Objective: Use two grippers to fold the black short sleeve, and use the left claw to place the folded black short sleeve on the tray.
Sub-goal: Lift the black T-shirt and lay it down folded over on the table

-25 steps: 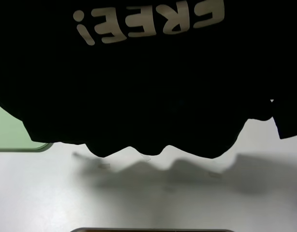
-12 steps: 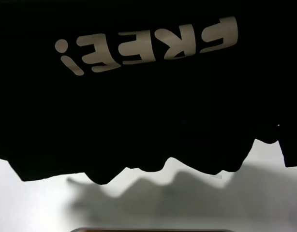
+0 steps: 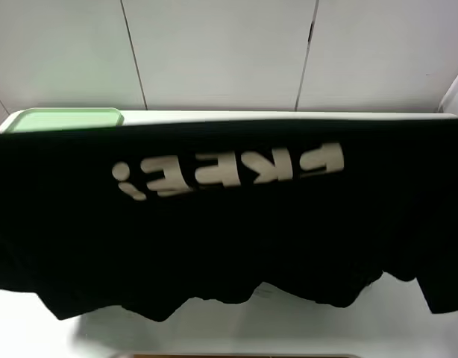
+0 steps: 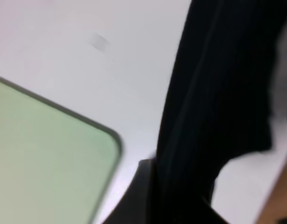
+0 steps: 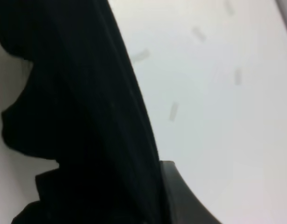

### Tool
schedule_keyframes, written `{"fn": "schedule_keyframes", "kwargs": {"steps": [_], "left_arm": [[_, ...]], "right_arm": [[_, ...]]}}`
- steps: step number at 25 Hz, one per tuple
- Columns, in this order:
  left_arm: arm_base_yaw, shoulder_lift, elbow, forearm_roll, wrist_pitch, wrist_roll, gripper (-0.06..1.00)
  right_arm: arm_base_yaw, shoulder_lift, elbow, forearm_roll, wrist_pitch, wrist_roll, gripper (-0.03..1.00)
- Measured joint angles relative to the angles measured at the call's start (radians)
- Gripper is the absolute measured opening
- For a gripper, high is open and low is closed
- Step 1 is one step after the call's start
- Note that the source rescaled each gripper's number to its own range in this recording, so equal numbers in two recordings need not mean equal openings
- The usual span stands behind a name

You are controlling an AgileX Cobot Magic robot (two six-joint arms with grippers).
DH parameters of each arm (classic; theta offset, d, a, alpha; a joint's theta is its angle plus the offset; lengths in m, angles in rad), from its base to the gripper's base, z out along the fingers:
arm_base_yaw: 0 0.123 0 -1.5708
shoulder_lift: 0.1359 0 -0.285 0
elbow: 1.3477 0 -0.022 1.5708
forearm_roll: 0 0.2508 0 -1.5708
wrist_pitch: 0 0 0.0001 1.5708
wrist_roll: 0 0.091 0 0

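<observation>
The black short sleeve (image 3: pixel 229 231) hangs stretched across the exterior high view, its pale lettering (image 3: pixel 229 170) upside down and its wavy lower edge just above the table. Neither gripper shows there; both are past its edges. In the left wrist view my left gripper (image 4: pixel 160 191) is shut on the black short sleeve (image 4: pixel 218 93), with one finger (image 4: pixel 139 179) showing beside the cloth. My right gripper (image 5: pixel 155 191) is likewise shut on the black short sleeve (image 5: pixel 73 116). The light-green tray (image 3: pixel 65 119) lies at the far left, close beside the left gripper's side of the shirt (image 4: pixel 40 158).
The white table (image 3: pixel 229 328) shows below the shirt's lower edge. Pale wall panels (image 3: pixel 214 52) stand behind the table. Small tape marks (image 5: pixel 174 112) dot the tabletop on the right arm's side. A brown strip (image 3: pixel 244 356) runs along the near edge.
The shirt's top edge has come down in the view, uncovering the wall and the tray's far end. The lettering now sits lower. Both grips hold.
</observation>
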Motion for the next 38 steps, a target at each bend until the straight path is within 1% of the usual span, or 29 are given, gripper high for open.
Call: {"fn": "schedule_keyframes", "kwargs": {"steps": [2, 4, 6, 7, 8, 12, 14, 16, 18, 22, 24, 26, 28, 33, 35, 38], "left_arm": [[0.000, 0.014, 0.046, 0.006, -0.041, 0.001, 0.00], [0.000, 0.043, 0.068, 0.033, -0.105, 0.002, 0.00], [0.000, 0.085, 0.073, 0.069, -0.164, 0.002, 0.00], [0.000, 0.116, 0.073, 0.095, -0.202, 0.002, 0.00], [0.000, 0.167, 0.073, 0.137, -0.270, 0.002, 0.00], [-0.001, 0.304, 0.073, 0.207, -0.425, -0.002, 0.00], [-0.001, 0.383, 0.073, 0.253, -0.519, -0.011, 0.00], [-0.001, 0.458, 0.073, 0.305, -0.610, -0.037, 0.00], [-0.001, 0.543, 0.073, 0.373, -0.702, -0.069, 0.00], [0.000, 0.701, 0.071, 0.514, -0.866, -0.167, 0.00], [0.006, 0.786, 0.054, 0.563, -0.930, -0.224, 0.00], [0.016, 0.859, 0.012, 0.600, -0.969, -0.263, 0.00], [0.020, 0.931, -0.044, 0.623, -0.985, -0.282, 0.00], [0.024, 1.080, -0.224, 0.633, -0.993, -0.290, 0.00], [0.024, 1.133, -0.299, 0.635, -0.993, -0.291, 0.00], [0.024, 1.189, -0.385, 0.636, -0.994, -0.291, 0.00]], "right_arm": [[0.000, 0.011, 0.037, -0.024, -0.057, 0.000, 0.00], [-0.007, 0.038, 0.053, -0.052, -0.115, 0.000, 0.00], [-0.030, 0.079, 0.057, -0.085, -0.197, 0.000, 0.00], [-0.048, 0.107, 0.058, -0.098, -0.240, 0.000, 0.00], [-0.069, 0.138, 0.058, -0.109, -0.276, 0.000, 0.00], [-0.165, 0.277, 0.059, -0.130, -0.436, 0.000, 0.00], [-0.199, 0.343, 0.061, -0.152, -0.524, 0.000, 0.00], [-0.227, 0.410, 0.063, -0.172, -0.604, 0.000, 0.00], [-0.249, 0.469, 0.064, -0.190, -0.678, 0.000, 0.00], [-0.304, 0.582, 0.064, -0.214, -0.822, 0.000, 0.00], [-0.331, 0.629, 0.064, -0.222, -0.897, 0.000, 0.00], [-0.360, 0.675, 0.064, -0.231, -0.966, 0.000, 0.00], [-0.386, 0.712, 0.064, -0.236, -1.043, 0.000, 0.00], [-0.450, 0.788, 0.065, -0.254, -1.211, 0.000, 0.00], [-0.470, 0.810, 0.060, -0.254, -1.245, 0.000, 0.00], [-0.490, 0.853, 0.012, -0.259, -1.245, -0.001, 0.00]]}}
